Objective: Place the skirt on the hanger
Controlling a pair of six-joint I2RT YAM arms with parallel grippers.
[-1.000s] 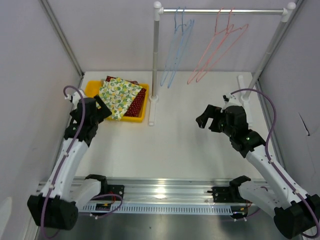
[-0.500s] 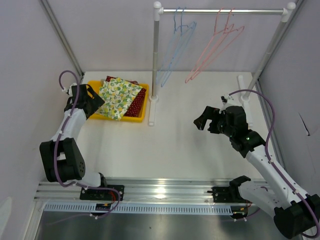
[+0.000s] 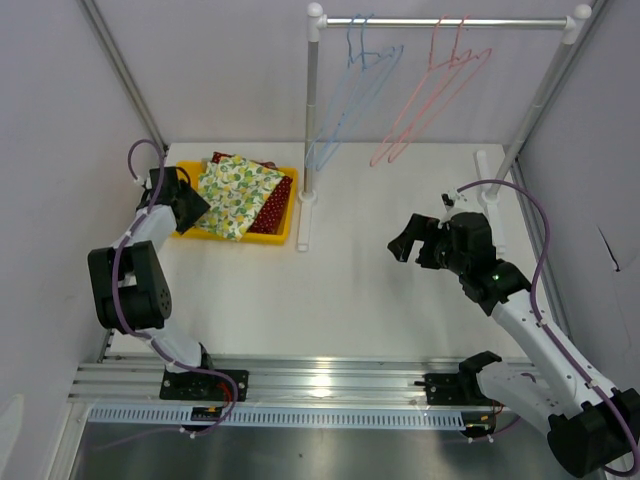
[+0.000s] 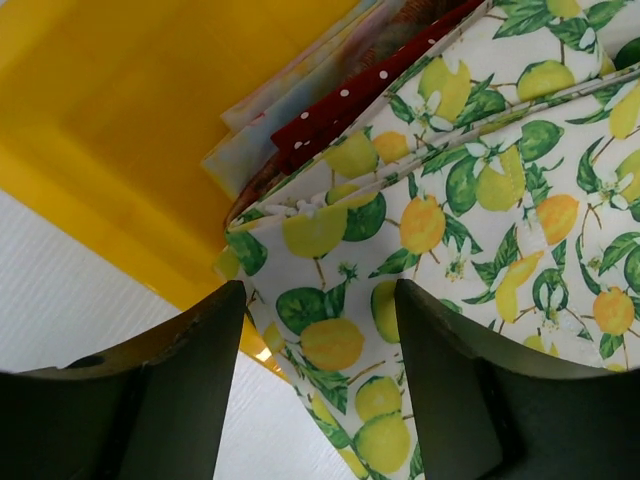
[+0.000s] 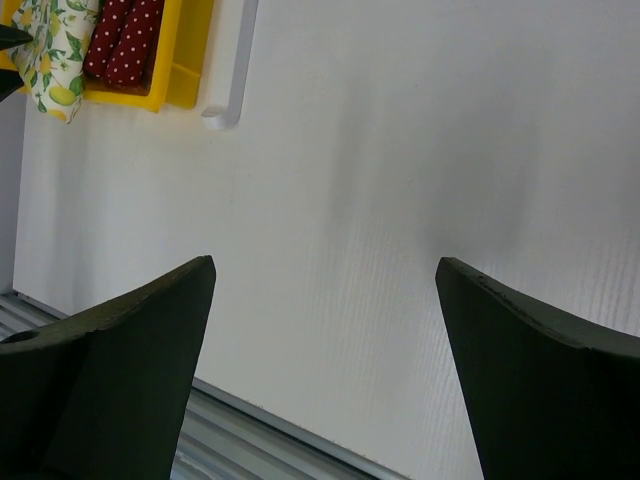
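The skirt (image 3: 236, 192), white with a lemon print, lies folded on top of other cloths in a yellow tray (image 3: 183, 178) at the back left. My left gripper (image 3: 188, 207) sits at the tray's front left corner. In the left wrist view the left gripper (image 4: 320, 290) is open, with a hanging corner of the skirt (image 4: 450, 200) lying between its fingers and a gap on the left side. Blue hangers (image 3: 350, 100) and pink hangers (image 3: 430, 100) hang from the rail (image 3: 445, 21). My right gripper (image 3: 403, 240) hovers open over bare table, and nothing shows between its fingers in the right wrist view (image 5: 325, 262).
A red polka-dot cloth (image 3: 275, 205) and a pale one lie under the skirt in the tray. The rack's left post (image 3: 311, 110) and its white foot (image 3: 303, 225) stand just right of the tray. Grey walls close in on both sides.
My left arm has folded back and brought its gripper to the tray's front left corner. Its jaws have narrowed a little. The hangers sway. The right arm has barely moved.
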